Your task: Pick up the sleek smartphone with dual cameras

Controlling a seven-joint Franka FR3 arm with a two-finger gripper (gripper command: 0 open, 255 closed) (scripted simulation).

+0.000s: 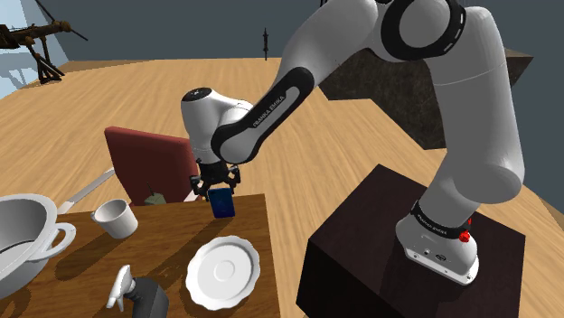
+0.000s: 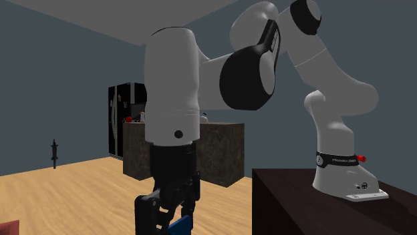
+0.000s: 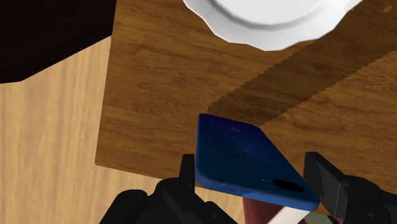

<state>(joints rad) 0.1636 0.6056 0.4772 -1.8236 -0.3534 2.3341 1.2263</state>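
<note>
Smartphone [image 3: 245, 159]: glossy blue, smooth. Table [image 3: 159, 95]: grained wood, matt. Plate [image 3: 267, 22]: smooth white, glossy.

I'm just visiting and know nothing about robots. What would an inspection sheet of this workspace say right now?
Surface: wooden table, next to the dark stand.
Job's things: blue smartphone, tilted, apparently lifted clear of the table.
Clutter: white scalloped plate, white cup, grey metal pot, spray bottle.
Grippers: black gripper, shut on the smartphone.
Cables: nothing seen.
Surroundings: red chair at the table, wooden floor, counter further off.
</note>
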